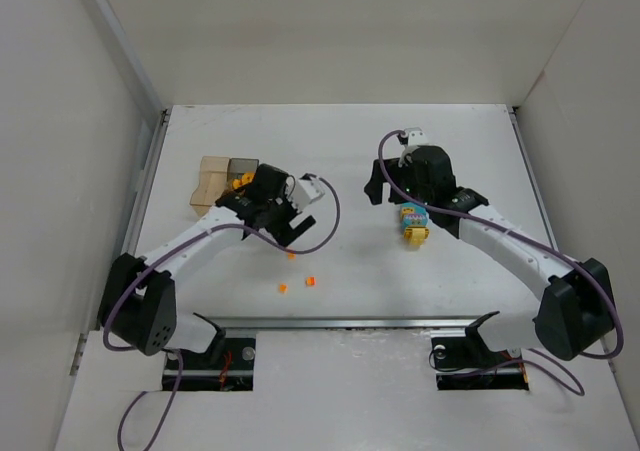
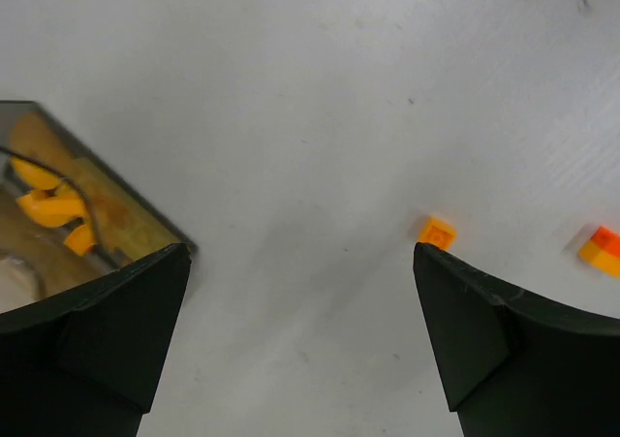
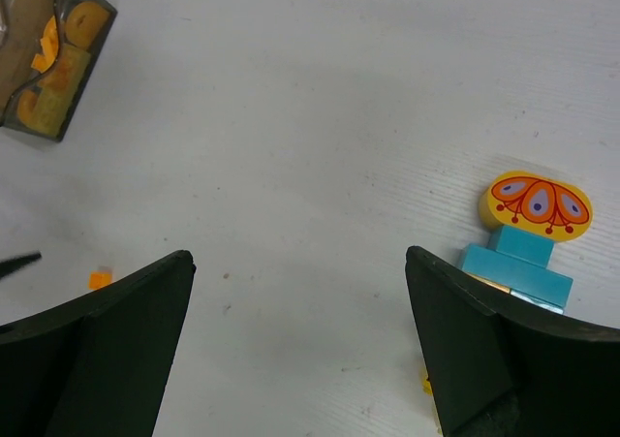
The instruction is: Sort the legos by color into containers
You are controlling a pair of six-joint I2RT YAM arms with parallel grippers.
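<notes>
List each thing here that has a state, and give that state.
left end effector, open, empty
right end effector, open, empty
containers, lidless, orange pieces inside
small orange legos, loose on the table, unsorted
cyan and yellow brick stack, joined, lying on the table, unsorted
</notes>
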